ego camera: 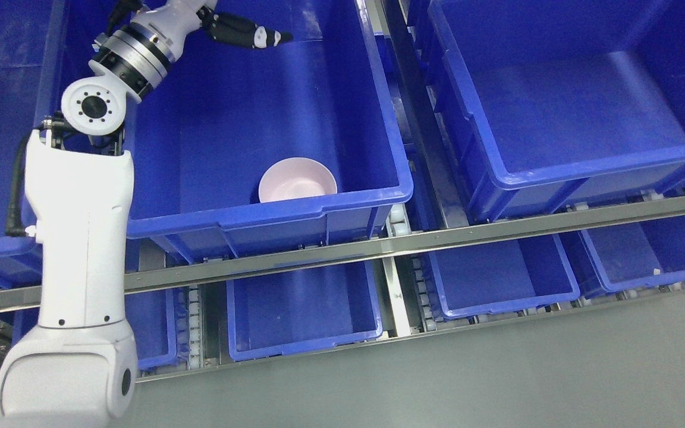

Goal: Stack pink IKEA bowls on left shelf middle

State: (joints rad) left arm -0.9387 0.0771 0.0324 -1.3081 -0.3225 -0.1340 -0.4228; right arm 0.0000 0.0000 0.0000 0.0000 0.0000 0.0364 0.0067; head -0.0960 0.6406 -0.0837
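A pale pink bowl sits upright at the front of a large blue bin, close behind the bin's front wall. My left arm rises from the lower left and reaches into the same bin at the top of the picture. My left hand is far behind and above the bowl, partly cut off by the top edge. One black finger with a white tip points right. It holds nothing that I can see. The right arm is out of view.
Another large blue bin stands to the right on the same shelf level. A metal shelf rail runs across the front. Smaller blue bins sit on the lower level. Grey floor lies at the bottom right.
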